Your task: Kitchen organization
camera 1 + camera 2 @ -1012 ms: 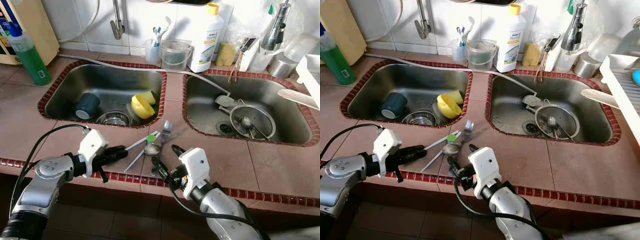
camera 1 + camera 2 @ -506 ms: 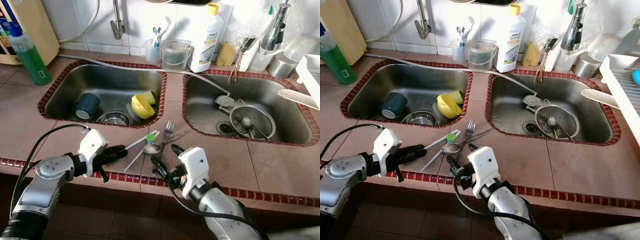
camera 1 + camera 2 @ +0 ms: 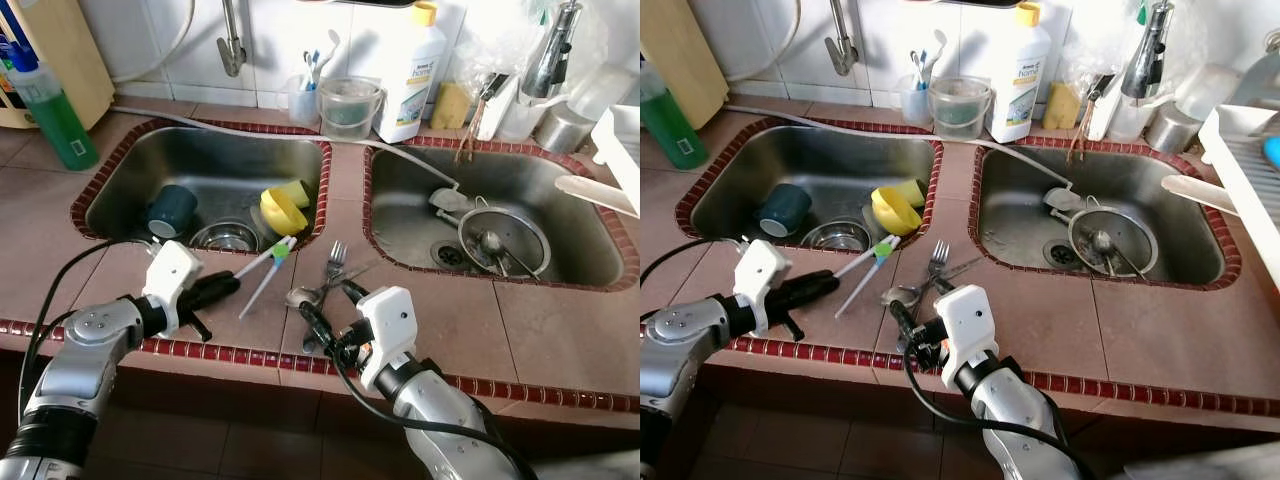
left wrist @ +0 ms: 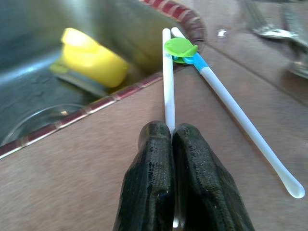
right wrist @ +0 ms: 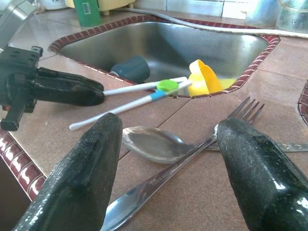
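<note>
The left tool (image 3: 222, 289) pinches one white stick of the training chopsticks (image 3: 262, 272) on the counter (image 3: 540, 320) — a lift seems next — while the right tool (image 5: 166, 159), spread wide, straddles the spoon (image 5: 153, 144) and fork (image 5: 236, 115).

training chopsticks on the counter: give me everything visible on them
The training chopsticks are two thin white sticks, plastic by the look, joined near the top by a green hinge clip; one carries a light blue band below it. They lie flat on the brown tiled counter, splayed in a narrow V, clip end at the red tile rim of the left sink. The left end effector is shut on the lower end of one stick; the other ends free.
</note>
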